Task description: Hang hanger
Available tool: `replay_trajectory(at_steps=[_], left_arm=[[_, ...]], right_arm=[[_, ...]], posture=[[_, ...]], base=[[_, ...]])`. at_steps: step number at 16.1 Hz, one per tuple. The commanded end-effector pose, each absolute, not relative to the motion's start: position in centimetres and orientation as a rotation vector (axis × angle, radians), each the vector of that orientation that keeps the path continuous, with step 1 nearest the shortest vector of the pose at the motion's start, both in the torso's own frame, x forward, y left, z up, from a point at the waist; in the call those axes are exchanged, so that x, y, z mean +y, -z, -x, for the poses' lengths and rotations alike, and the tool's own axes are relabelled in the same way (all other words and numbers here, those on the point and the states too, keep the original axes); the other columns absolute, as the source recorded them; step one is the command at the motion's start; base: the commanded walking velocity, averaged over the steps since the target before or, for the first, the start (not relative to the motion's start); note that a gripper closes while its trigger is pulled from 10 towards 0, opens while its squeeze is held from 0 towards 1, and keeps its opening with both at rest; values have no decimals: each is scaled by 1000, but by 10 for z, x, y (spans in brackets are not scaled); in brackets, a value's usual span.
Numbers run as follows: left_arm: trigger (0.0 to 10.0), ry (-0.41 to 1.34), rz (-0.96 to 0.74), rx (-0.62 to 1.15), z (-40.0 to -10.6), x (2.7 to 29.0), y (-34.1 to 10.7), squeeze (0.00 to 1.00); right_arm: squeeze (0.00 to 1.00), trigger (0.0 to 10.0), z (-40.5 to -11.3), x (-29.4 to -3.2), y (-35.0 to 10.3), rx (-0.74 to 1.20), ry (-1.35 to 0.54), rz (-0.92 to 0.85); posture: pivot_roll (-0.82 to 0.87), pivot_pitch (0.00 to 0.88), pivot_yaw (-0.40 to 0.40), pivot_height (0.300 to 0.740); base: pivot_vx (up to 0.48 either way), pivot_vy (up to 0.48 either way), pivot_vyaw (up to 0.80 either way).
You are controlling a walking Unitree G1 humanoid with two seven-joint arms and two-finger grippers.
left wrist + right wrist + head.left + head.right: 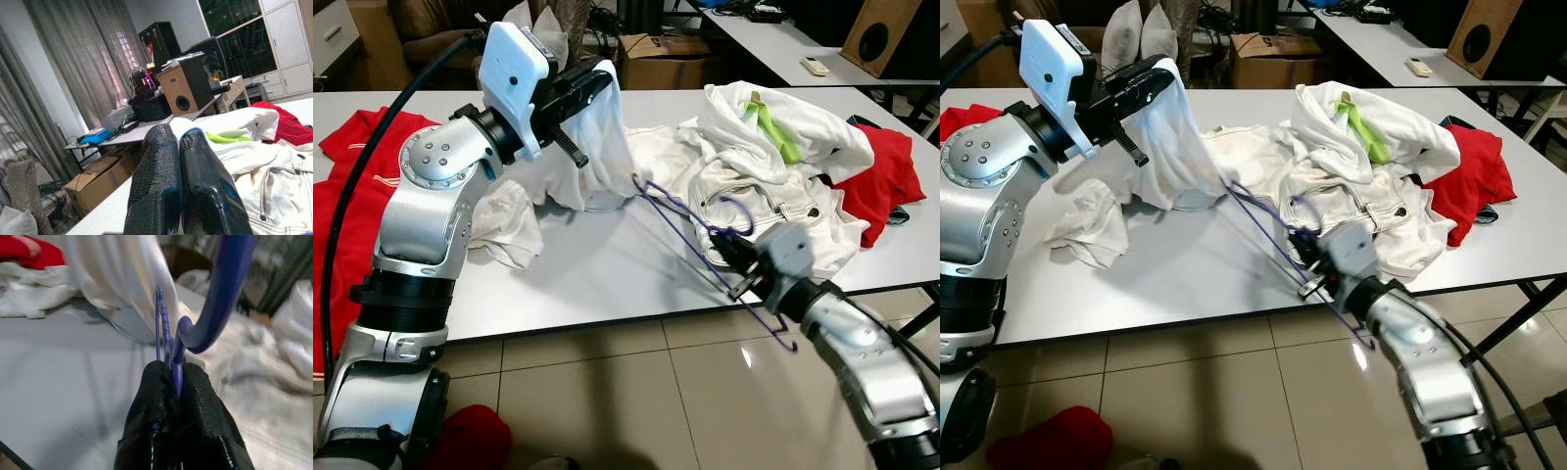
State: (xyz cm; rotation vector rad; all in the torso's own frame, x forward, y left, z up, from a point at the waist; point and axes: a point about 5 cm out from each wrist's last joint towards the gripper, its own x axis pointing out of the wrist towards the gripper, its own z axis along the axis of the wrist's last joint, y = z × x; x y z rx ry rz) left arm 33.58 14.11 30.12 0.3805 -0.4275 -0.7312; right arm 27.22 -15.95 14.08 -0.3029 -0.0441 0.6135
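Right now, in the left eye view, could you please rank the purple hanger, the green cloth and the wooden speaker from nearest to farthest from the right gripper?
1. Purple hanger, clamped in the right gripper.
2. Green cloth, on the white clothes beyond it.
3. Wooden speaker, far back right.

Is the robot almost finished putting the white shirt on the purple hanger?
Not yet, about midway. Done: the right hand has the purple hanger pinched near its hook, and the left hand has lifted the white shirt off the table. In hand: the hanger's far end is reaching the shirt's bottom edge. Left: getting the hanger fully inside, then hanging it up.
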Motion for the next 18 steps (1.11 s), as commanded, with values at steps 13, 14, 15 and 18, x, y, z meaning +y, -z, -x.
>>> replay_trajectory(at_steps=[13, 14, 15, 18], left_arm=[[0, 684, -345, -396, -344, 143, -306, 0], [0, 691, -370, -384, -345, 143, -303, 0], [0, 705, -373, -383, -344, 142, -302, 0], [0, 849, -362, -383, -336, 130, -297, 0]], right_arm=[[0, 10000, -277, -139, -157, -421, -514, 602], [0, 10000, -276, -138, -154, -405, -522, 569], [0, 10000, -277, -137, -153, -398, -523, 569], [0, 10000, -287, -133, -148, -331, -536, 527]], posture=[[-176, 0, -13, 740], [-178, 0, -13, 740], [-178, 0, -12, 740], [-178, 0, -10, 740]], base=[[0, 0, 0], [0, 0, 0], [0, 0, 0], [0, 0, 0]])
